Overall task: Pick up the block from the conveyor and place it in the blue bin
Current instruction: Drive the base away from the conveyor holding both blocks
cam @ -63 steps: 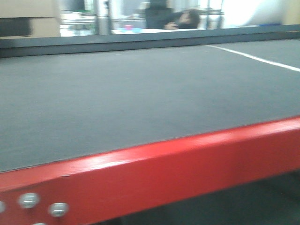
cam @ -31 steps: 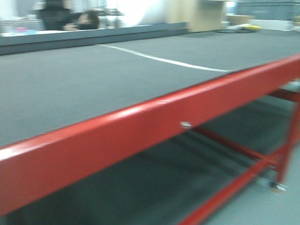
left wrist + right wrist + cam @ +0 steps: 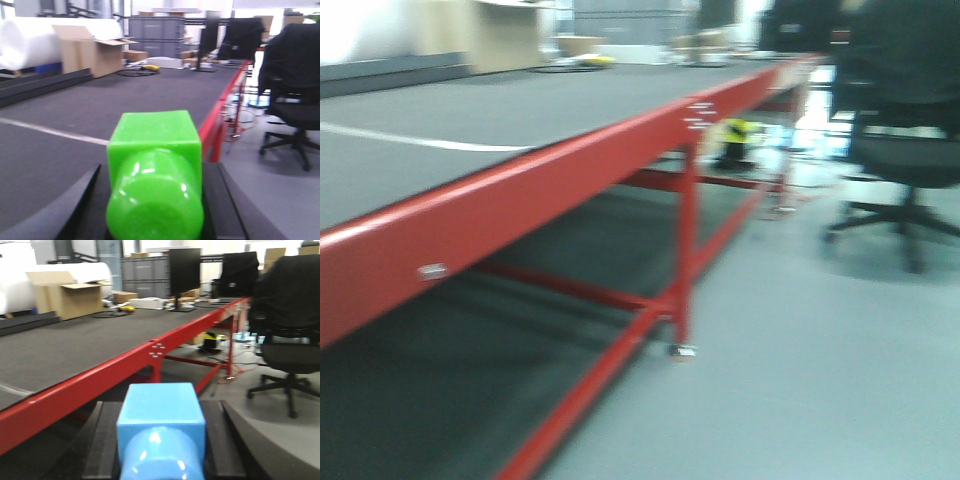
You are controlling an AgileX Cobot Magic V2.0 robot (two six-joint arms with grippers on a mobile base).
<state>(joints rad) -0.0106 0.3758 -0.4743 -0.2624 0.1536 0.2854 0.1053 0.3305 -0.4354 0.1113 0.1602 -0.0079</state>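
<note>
The conveyor has a dark grey belt [image 3: 520, 110] on a red frame [image 3: 520, 195]; it fills the left of the front view and runs away to the right. My left gripper [image 3: 155, 205] is shut on a green block [image 3: 155, 160], held above the belt [image 3: 60, 110] near its red edge. My right gripper [image 3: 162, 445] is shut on a light blue block [image 3: 162, 410], held off the belt beside the red frame [image 3: 100, 375]. The black fingers [image 3: 227, 207] flank each block. No blue bin is in view.
A black office chair [image 3: 905, 150] stands on the grey floor right of the conveyor. Red legs and cross bars [image 3: 685, 250] sit under the belt. A cardboard box [image 3: 92, 55], grey crates and a monitor [image 3: 185, 270] stand beyond the far side.
The front view has swung to the right: the belt has slid to the left, and the conveyor's legs, the floor and the office chair have come into view.
</note>
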